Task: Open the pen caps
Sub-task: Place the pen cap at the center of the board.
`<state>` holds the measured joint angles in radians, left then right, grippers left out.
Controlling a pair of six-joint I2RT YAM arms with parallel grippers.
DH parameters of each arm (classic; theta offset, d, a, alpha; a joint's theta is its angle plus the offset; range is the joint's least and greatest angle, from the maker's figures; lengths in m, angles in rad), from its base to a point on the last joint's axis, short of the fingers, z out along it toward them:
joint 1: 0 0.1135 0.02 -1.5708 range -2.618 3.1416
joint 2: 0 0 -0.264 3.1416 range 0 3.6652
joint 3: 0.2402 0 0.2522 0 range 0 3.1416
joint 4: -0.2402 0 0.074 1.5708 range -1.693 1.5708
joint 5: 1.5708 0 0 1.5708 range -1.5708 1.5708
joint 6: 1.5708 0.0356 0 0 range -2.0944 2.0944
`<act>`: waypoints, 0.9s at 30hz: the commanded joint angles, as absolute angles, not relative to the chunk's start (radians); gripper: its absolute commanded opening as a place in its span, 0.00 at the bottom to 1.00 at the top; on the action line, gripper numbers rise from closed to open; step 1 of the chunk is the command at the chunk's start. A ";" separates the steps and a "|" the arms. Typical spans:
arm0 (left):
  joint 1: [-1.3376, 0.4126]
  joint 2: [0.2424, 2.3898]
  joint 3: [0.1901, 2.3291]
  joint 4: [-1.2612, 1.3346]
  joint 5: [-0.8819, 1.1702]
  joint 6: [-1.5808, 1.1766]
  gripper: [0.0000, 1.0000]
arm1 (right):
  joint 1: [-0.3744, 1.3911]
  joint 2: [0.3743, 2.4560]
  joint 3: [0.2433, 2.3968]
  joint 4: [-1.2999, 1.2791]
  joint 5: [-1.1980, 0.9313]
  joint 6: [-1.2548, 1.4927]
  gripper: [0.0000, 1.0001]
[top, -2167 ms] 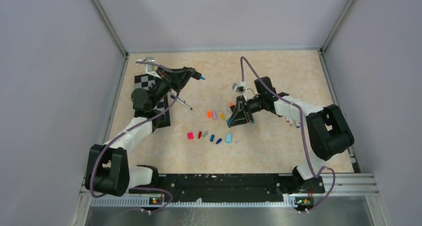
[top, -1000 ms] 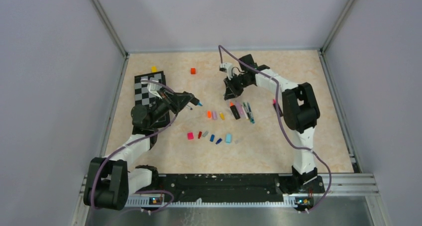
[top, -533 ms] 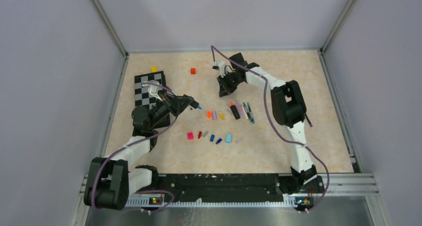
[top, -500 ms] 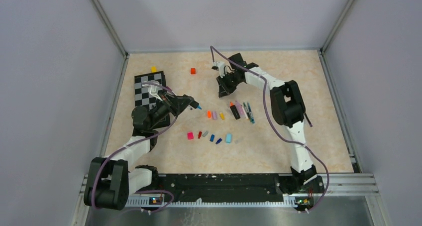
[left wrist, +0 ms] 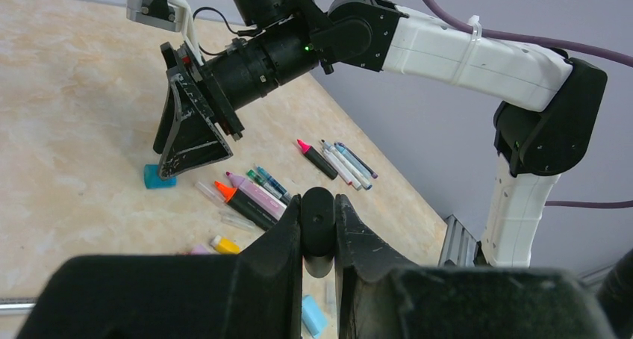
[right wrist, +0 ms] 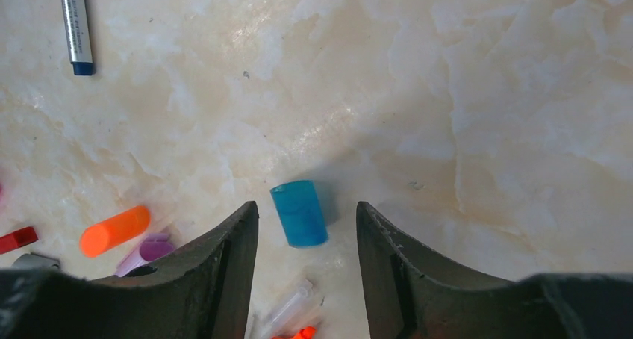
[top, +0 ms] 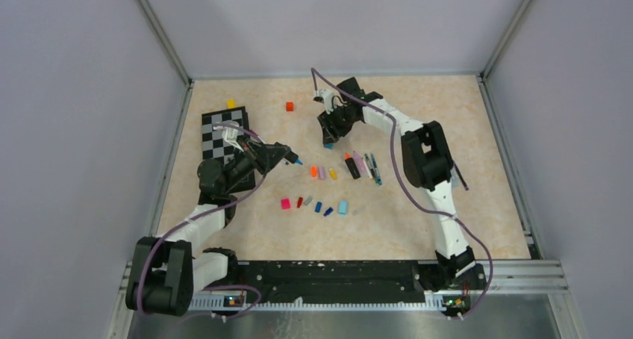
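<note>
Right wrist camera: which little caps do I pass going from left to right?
Small red plastic cap at the edge → rounded orange plastic cap → pale purple plastic cap → blue cylindrical plastic cap.

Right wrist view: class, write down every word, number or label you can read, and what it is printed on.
Pen, top left: dark print along its pale barrel, too small and blurred to read.
Blue cap and orange cap: no print visible.
Nothing else in this view carries text.
</note>
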<state>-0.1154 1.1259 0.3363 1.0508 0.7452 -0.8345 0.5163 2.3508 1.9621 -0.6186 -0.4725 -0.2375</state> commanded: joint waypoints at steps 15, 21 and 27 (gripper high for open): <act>-0.111 1.063 0.360 1.041 0.848 -0.866 0.00 | 0.524 1.935 1.799 -0.676 -0.655 -0.452 0.52; -0.118 1.086 0.363 1.049 0.872 -0.883 0.00 | 0.524 1.761 1.565 -0.635 -0.782 -0.509 0.53; -0.164 1.126 0.369 1.061 0.877 -0.887 0.00 | 0.523 1.614 1.354 -0.551 -0.874 -0.516 0.59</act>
